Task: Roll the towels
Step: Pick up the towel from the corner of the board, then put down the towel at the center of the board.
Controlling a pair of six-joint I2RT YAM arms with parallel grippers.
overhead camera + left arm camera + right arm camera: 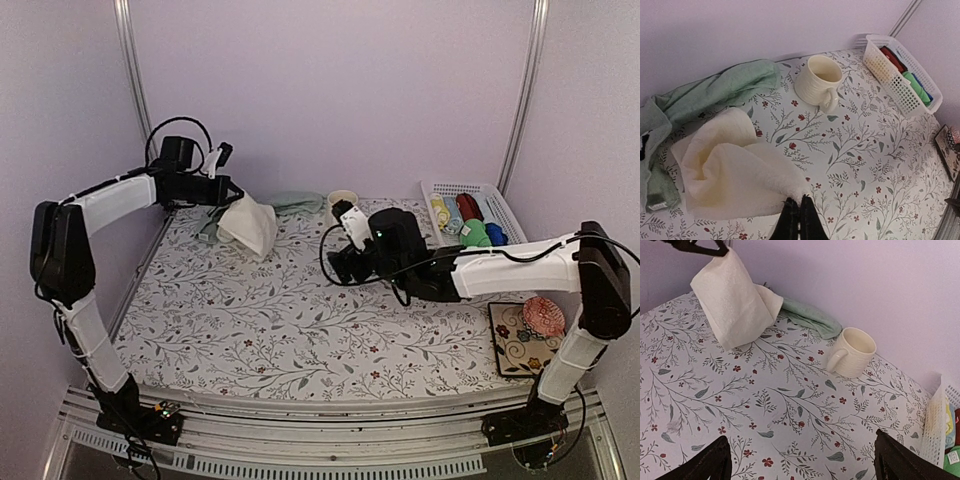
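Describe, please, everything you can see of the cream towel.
The cream towel is a soft, terry-looking cloth, off-white, loosely folded over itself. The left tool is shut on its upper edge and holds it lifted, so it drapes down with its lower end resting on the flowered table cover at back left, beside the green towel.

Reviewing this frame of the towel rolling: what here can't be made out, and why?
Green towel: top view, partly hidden behind the cream towel; left wrist view, its end runs off the left edge.
Basket contents: too small to count in top view; cut off by the right edge in right wrist view.
Pink item on the patterned tray: too small to identify.
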